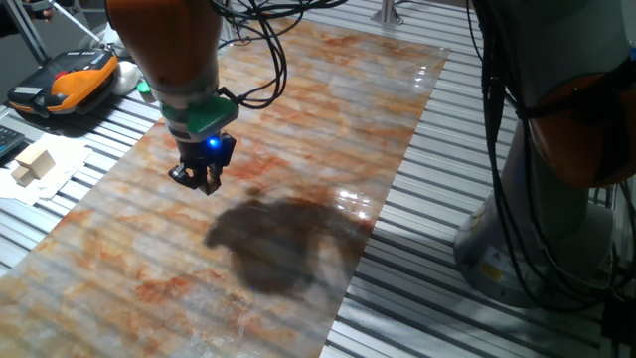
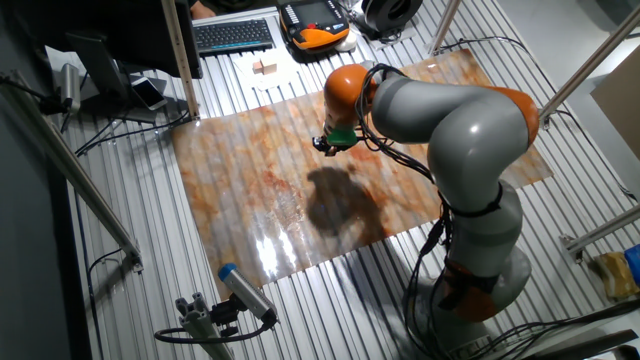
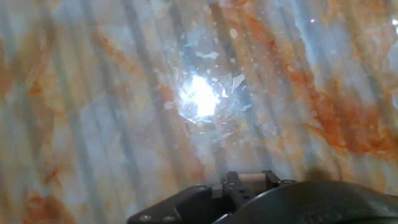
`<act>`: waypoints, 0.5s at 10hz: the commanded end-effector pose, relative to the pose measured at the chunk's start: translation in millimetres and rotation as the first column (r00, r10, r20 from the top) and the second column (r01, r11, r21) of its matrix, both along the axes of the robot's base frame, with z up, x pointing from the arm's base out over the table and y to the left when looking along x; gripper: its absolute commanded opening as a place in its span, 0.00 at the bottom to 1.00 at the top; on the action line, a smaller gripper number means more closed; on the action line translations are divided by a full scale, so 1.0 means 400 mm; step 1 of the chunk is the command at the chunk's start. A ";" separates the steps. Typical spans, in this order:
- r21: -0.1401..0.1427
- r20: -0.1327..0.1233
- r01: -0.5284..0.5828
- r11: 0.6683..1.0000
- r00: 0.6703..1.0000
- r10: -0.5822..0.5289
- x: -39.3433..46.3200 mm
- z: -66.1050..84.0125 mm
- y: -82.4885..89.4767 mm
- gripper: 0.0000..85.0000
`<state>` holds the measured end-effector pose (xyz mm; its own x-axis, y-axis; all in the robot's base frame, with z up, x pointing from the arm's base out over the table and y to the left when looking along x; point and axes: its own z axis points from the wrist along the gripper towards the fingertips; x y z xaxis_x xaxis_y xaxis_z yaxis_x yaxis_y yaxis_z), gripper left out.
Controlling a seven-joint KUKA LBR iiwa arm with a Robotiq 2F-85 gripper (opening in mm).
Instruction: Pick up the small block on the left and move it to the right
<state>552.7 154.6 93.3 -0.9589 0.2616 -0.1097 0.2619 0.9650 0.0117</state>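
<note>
Small tan-brown wooden cube (image 3: 252, 179) appears pinched between the nearly closed fingers of the black two-finger gripper (image 1: 202, 181), hanging clear above the orange-veined marbled tabletop (image 1: 328, 119); lowering to the tabletop remains.

One fixed view looks low and close across the bench (image 1: 328, 119). The other looks down from high. The hand view faces its marbled surface closely.
</note>
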 end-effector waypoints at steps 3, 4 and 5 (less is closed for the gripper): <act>0.024 0.014 -0.002 1.000 1.000 0.001 0.000 -0.041 0.015 0.00; 0.023 0.017 0.000 1.000 1.000 0.000 0.000 -0.058 0.021 0.00; 0.026 0.018 0.001 1.000 1.000 -0.001 0.000 -0.072 0.026 0.00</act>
